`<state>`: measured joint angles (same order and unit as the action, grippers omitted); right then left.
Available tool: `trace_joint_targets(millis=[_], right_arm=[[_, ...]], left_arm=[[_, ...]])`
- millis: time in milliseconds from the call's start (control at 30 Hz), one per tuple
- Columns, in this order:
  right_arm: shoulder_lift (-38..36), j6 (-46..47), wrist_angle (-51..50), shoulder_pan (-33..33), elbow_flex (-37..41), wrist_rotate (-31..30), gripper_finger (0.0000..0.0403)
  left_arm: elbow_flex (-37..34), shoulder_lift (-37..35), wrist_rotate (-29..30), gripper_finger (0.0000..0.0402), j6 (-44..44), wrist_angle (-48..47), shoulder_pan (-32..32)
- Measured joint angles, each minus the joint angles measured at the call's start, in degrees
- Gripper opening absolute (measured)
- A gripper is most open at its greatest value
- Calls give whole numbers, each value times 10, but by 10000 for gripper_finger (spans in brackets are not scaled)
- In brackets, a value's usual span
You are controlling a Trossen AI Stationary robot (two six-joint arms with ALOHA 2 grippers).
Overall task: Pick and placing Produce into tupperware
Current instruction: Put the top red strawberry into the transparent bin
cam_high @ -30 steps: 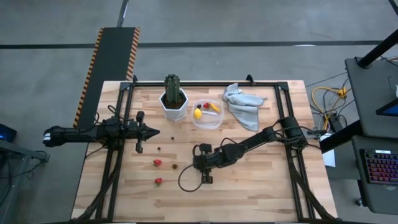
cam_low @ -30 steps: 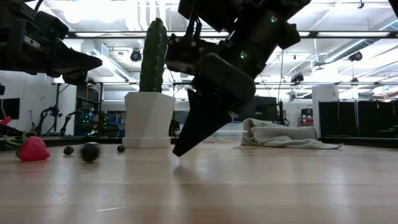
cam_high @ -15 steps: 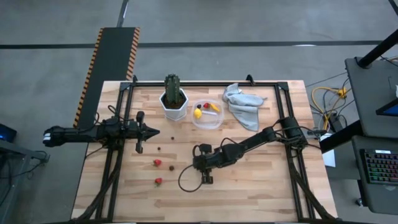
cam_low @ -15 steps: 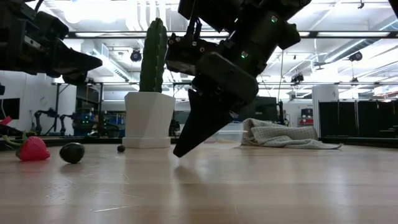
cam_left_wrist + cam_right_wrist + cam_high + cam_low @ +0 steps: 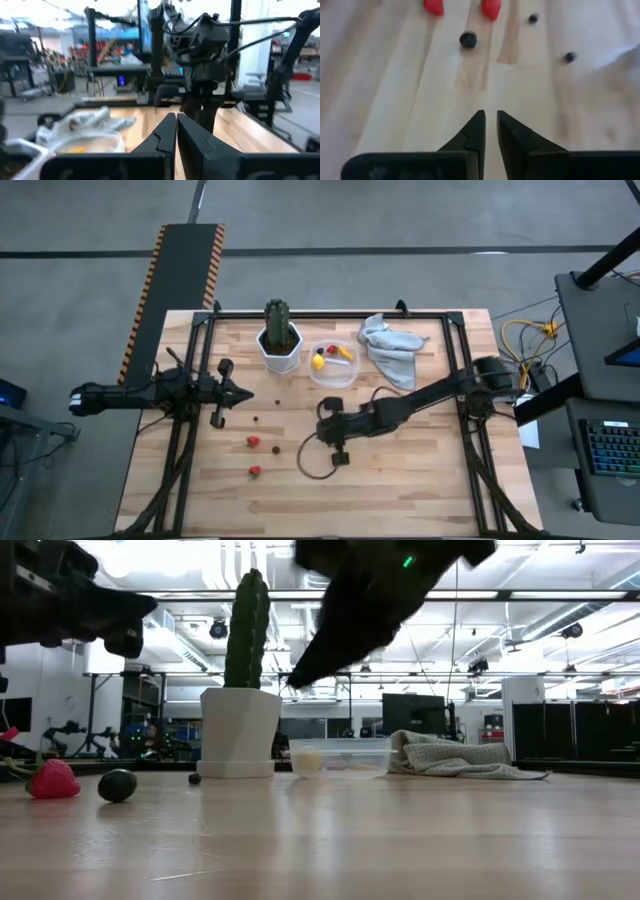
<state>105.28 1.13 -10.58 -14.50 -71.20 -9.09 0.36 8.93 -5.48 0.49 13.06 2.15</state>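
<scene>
The clear tupperware [image 5: 351,376] stands at mid-back with a yellow lemon [image 5: 318,363], a red piece [image 5: 331,350] and a yellow-orange stick [image 5: 345,355] inside. Two red berries [image 5: 254,442] [image 5: 255,472] and dark round berries [image 5: 276,449] [image 5: 258,419] lie on the wood left of centre. My right gripper [image 5: 322,420] hangs above the table at centre, shut and empty, with only a narrow slit between its fingers [image 5: 489,116]. The berries lie beyond it toward the left. My left gripper [image 5: 243,393] is shut and empty at the left, above the table [image 5: 174,117].
A green cactus in a white hexagonal pot [image 5: 280,350] stands left of the tupperware. A grey cloth [image 5: 392,350] lies at the back right. A black cable loop [image 5: 320,462] hangs below my right arm. Bare wood lies toward the near edge.
My right gripper has risen from the table surface and drawn slightly toward the far right, still shut and empty. A dark berry beside it has rolled a short way toward the table's left and stopped near a red berry. My left gripper has risen a little.
</scene>
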Motion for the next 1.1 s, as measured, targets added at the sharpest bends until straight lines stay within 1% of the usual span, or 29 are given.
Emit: trace_joint_targets(millis=[133, 267, 433, 567, 633, 733, 867, 900, 1000, 1100], right_arm=[[-136, -10, 5, 3, 70, 0, 39], [-295, 28, 39, -4, 187, -8, 38], [-487, 35, 140, -29, 362, -38, 38], [-597, 42, 213, -31, 469, -49, 38], [-632, 38, 229, -32, 500, -51, 38], [-668, 25, 231, -31, 528, -75, 38], [-681, 0, 235, -31, 538, -81, 38], [-680, -1, 236, -31, 538, -81, 38], [-672, -1, 235, -31, 538, -81, 38], [-663, -6, 233, -31, 533, -81, 38]], left_arm=[[0, 0, 1, 0, 1, 42, 0], [0, -2, 1, 0, 0, 47, 0], [0, -1, 1, 0, 0, 45, 0], [0, -2, 1, 0, 0, 45, 0], [0, -2, 2, 0, 0, 45, 0], [0, -1, 2, 0, 15, 45, 0], [2, 9, 2, 0, 34, 64, 0], [5, 14, 2, 2, 39, 55, 0], [29, 40, 2, 26, 53, 42, -2], [53, 79, 20, 70, 58, 41, -3]])
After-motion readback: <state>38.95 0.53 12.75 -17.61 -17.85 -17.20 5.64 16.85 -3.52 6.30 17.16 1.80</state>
